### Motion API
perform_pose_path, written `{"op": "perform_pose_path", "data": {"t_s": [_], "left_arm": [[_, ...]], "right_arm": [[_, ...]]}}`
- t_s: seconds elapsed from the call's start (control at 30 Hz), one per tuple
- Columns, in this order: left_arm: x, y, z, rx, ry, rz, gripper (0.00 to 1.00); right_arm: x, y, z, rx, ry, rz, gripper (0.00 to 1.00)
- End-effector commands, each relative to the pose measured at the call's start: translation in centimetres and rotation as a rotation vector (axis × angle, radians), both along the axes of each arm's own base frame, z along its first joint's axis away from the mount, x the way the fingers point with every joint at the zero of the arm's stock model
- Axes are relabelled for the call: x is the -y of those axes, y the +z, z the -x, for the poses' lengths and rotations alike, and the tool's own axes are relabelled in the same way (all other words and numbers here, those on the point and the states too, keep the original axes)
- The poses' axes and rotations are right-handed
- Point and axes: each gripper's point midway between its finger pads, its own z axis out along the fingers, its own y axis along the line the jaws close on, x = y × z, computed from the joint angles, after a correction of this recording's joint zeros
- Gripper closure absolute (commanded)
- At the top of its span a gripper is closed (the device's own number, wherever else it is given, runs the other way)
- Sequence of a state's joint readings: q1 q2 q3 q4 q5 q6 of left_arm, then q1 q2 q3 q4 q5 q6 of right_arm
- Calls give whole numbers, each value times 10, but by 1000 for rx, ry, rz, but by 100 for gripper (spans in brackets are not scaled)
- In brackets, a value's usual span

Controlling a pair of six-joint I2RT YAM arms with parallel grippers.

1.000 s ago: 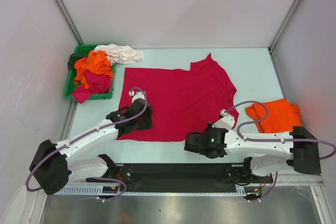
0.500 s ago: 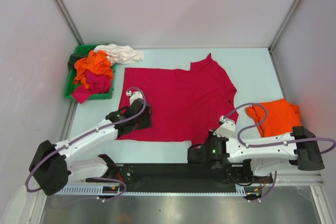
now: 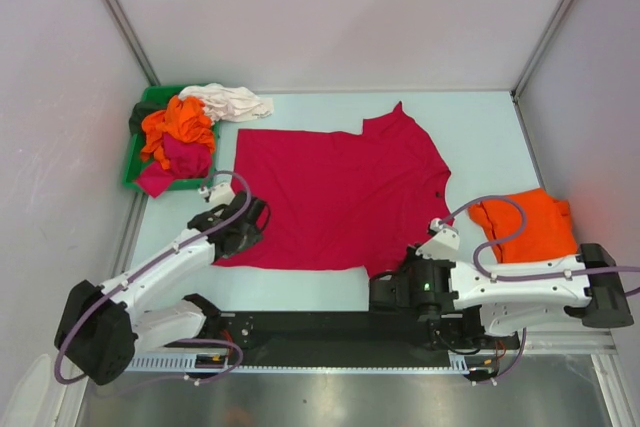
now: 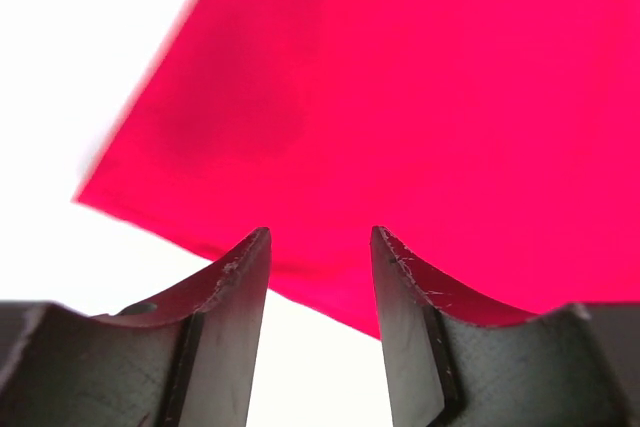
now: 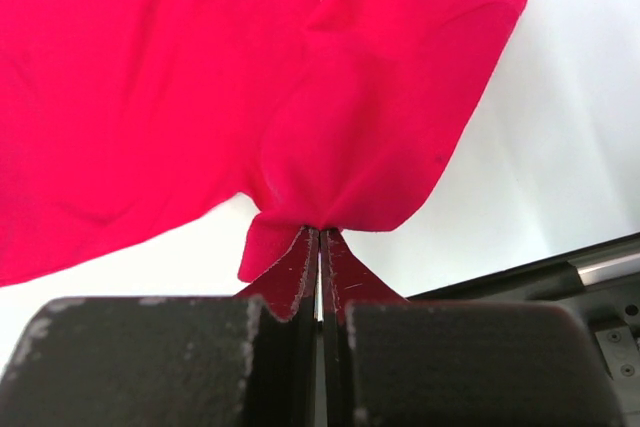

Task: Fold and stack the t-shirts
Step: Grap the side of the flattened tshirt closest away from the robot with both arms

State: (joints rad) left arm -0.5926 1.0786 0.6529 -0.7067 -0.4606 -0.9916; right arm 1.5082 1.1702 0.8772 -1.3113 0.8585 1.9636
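**At the table's near edge: right gripper (image 5: 320, 232) clamped on the crimson t-shirt (image 3: 335, 197), left gripper (image 4: 320, 237) released at the other near corner**

The crimson t-shirt lies spread flat mid-table. Its long axis runs left to right, with the straight hem on the left and the neck and sleeves on the right. The right gripper's jaws are pinched tight on a bunched fold at the near-right corner, probably the near sleeve, and the cloth puckers up into them. The left gripper hovers at the near-left hem corner, jaws apart with nothing between them. In the left wrist view, the shirt's near edge runs just ahead of its fingertips and the corner point sits off to their left.

My read: a fold away from the arms needs both near corners held. The left arm is the nearer one to the free corner and must grip it first.

A folded orange t-shirt (image 3: 525, 222) sits well right, and the unfolded shirts are heaped in the green bin (image 3: 130, 169) at far left.
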Motion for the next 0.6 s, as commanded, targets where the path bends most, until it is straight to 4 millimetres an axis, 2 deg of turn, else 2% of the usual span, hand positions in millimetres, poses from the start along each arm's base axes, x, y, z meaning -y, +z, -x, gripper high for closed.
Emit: {"op": "perform_pose_path", "data": {"t_s": [0.0, 0.2, 0.57], "left_arm": [[-23, -17, 8, -58, 149, 52, 51], [-29, -33, 22, -138, 224, 109, 52], [-42, -36, 37, -166, 279, 97, 53]], "right_arm": [[36, 13, -12, 85, -70, 33, 100], [34, 9, -13, 85, -39, 26, 100], [28, 8, -20, 85, -21, 2, 100]]}}
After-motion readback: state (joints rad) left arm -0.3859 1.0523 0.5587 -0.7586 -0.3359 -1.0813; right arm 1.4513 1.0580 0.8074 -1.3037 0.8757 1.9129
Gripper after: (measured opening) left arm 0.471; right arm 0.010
